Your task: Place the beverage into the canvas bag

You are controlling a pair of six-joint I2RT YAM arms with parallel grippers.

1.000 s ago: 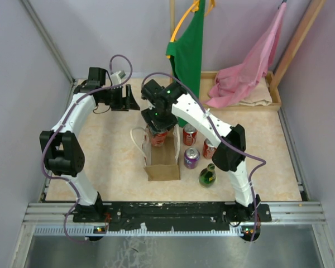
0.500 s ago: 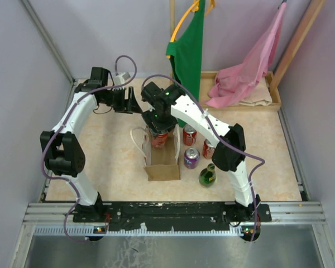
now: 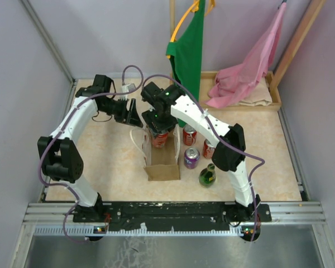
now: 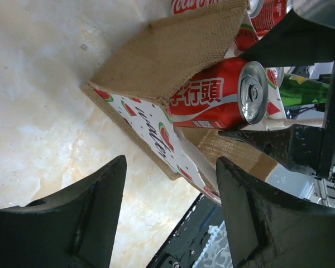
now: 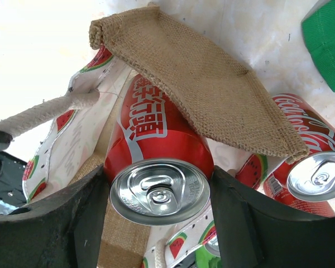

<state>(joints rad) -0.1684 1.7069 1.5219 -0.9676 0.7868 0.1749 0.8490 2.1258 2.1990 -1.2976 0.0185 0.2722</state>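
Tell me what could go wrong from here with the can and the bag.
A burlap panel of the canvas bag folds across the red can held in the right gripper; the can may snag on it. The left gripper is open and grips nothing, so the soft bag could shift or tip.

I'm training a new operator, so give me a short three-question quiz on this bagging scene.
1. True or false: the right gripper is shut on a red can.
2. The left gripper is: A) shut on a handle; B) open, holding nothing; C) shut on a purple can.
3. What colour is the bottle standing outside the canvas bag?
Key: 1 true; 2 B; 3 green.
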